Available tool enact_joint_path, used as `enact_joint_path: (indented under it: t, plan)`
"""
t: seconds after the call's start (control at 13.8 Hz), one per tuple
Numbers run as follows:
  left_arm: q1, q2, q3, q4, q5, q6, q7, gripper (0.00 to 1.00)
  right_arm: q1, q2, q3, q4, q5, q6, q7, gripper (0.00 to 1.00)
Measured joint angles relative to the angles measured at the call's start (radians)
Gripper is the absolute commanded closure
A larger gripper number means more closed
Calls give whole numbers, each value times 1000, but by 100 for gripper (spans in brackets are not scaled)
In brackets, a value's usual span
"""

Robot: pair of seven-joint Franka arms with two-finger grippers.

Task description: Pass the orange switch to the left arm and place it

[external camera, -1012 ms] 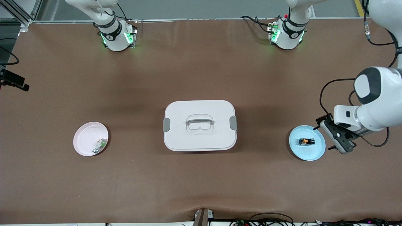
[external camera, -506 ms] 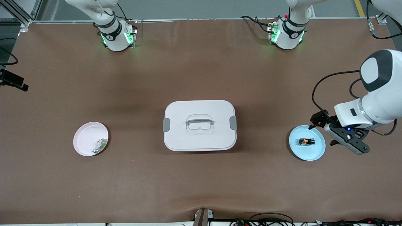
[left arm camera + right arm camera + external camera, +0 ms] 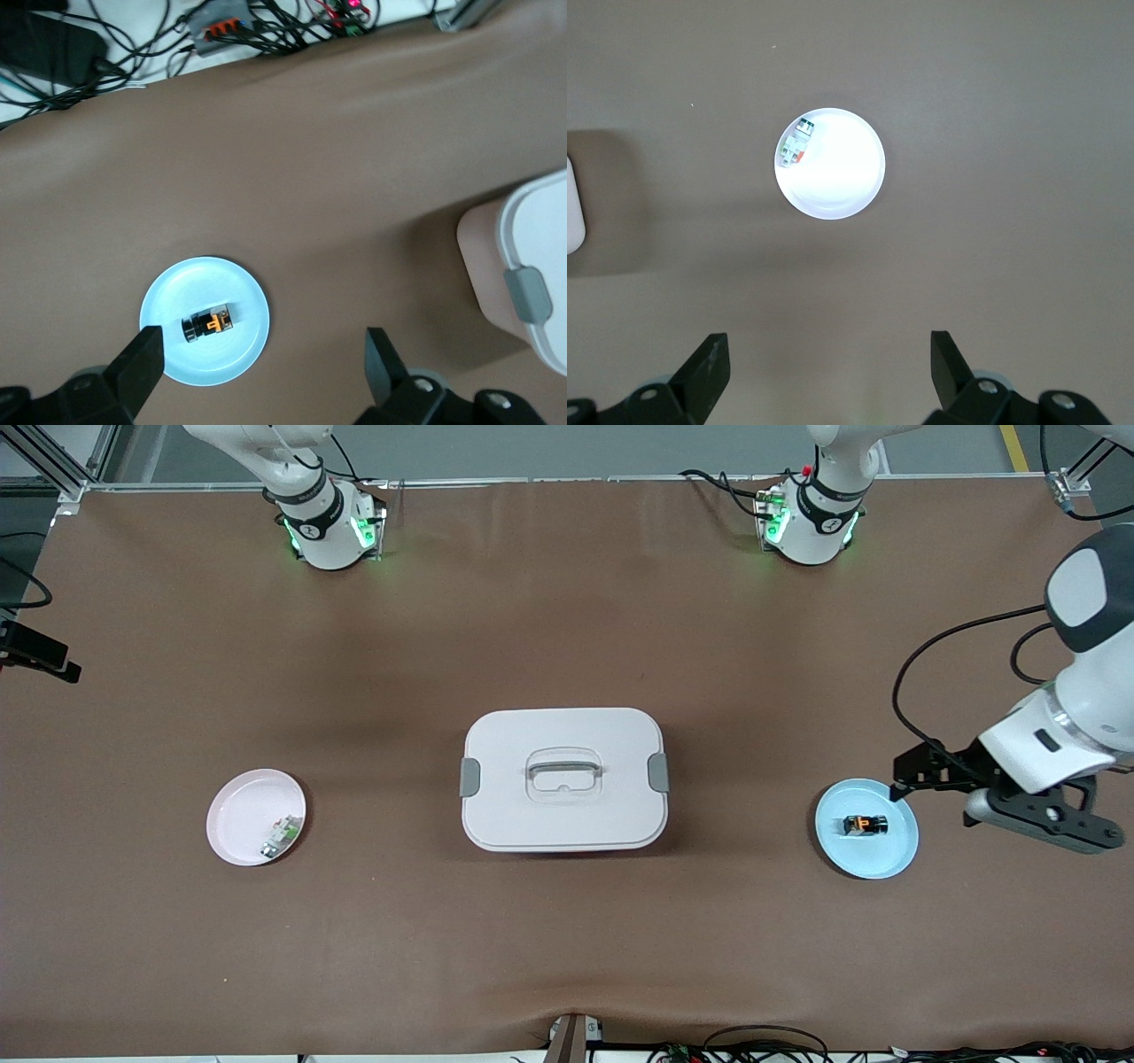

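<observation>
Our left gripper [image 3: 257,359] hovers wide by the blue plate [image 3: 890,855] holding the orange switch [image 3: 865,825] – box [image 3: 563,779] mid-table blocks a straight pass – right gripper [image 3: 824,359] waits wide above the pink plate [image 3: 842,190]

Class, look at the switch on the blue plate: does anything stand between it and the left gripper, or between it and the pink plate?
Nothing lies between the open left gripper and the orange switch on the blue plate. Toward the pink plate, the box stands mid-table between both plates.

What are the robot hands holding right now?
Nothing. The left gripper is open, up over the table beside the blue plate where the orange switch lies. The right gripper is open above the pink plate.
</observation>
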Motion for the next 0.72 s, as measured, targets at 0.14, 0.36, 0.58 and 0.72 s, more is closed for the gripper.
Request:
enact_joint_path:
  t: [0.14, 0.36, 0.58, 0.72]
  plan:
    - [-42, -6, 53, 10, 0, 0, -92, 0, 0, 0, 0, 0, 0, 1, 0, 0]
    - [-207, -30, 240, 13, 0, -1, -186, 0, 0, 0, 0, 0, 0, 2, 0, 0]
    - [-258, -56, 320, 6, -6, -10, -194, 0, 0, 0, 1, 0, 0, 8, 0, 0]
    - [-257, -88, 328, -27, -7, -17, -194, 0, 0, 0, 2, 0, 0, 10, 0, 0]
